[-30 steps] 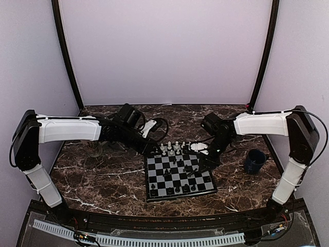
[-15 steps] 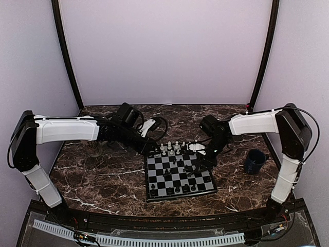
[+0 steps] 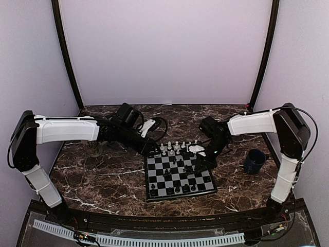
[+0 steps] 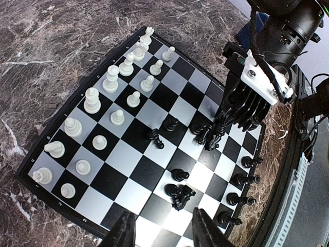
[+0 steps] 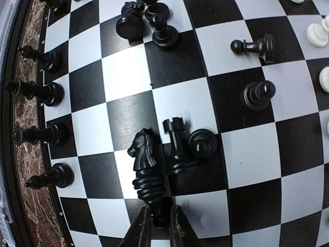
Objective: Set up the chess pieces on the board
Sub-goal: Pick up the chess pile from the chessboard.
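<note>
**Knight pinched mid-board, black's rows unfinished**

Black knight [image 5: 146, 170] sits near the middle of the board [image 4: 154, 172], crowded against a black rook [image 5: 176, 146] and a black pawn [image 5: 202, 142]. The right end effector [image 5: 158, 218] comes at it low, its fingers drawn nearly together on either side of the knight's base. It appears to grip there because the neighbours leave little room higher up.

The white pieces [image 4: 110, 80] fill two complete rows on the board's far side, so that half looks finished. Only a few black pieces [image 5: 43, 92] line the opposite edge, and the rest stand loose around the board's centre, probably awaiting sorting.

The left end effector [image 4: 162, 234] hangs over the board's edge with fingers spread wide and nothing between them, seemingly clear of its partner's work.

The board lies centred on the tabletop [image 3: 103, 175], with a mug [image 3: 254, 160] to its right.
</note>
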